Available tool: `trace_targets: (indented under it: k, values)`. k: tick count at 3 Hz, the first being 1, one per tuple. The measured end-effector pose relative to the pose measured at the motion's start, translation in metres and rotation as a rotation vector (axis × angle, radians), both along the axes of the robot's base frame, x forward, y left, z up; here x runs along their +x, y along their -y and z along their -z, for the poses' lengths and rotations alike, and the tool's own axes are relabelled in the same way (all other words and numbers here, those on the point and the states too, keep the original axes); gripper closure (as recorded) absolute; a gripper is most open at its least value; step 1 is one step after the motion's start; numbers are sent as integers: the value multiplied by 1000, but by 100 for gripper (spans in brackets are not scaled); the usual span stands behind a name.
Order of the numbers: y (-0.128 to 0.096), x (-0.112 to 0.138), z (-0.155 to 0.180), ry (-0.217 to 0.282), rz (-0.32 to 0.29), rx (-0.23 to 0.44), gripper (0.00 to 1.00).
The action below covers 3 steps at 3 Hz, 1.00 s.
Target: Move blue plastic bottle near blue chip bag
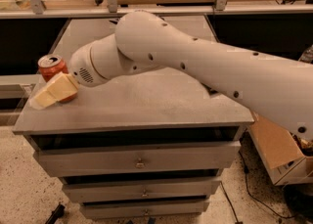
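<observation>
No blue bottle shows. A red-orange soda can (50,65) with a silver top stands upright near the left edge of the grey cabinet top (146,103). My cream-coloured gripper (51,91) is low against the can's front right side and covers its lower part. The blue chip bag is hidden behind my white arm (195,56), which crosses the whole top from the right.
The cabinet has several drawers (139,158) below its front edge. A cardboard box (279,152) stands on the floor to the right. A shelf with metal posts (161,8) runs along the back. A dark packet edge (211,91) peeks out under the arm.
</observation>
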<state>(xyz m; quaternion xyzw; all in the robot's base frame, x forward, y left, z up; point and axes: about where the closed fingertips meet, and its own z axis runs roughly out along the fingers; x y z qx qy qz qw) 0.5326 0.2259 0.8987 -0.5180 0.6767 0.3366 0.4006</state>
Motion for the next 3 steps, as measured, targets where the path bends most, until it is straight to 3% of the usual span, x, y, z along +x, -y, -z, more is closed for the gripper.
trace_targets:
  k: [2, 3]
  values:
    - [-33, 1, 5, -8, -31, 3, 0]
    - [-41, 6, 6, -2, -32, -2, 17]
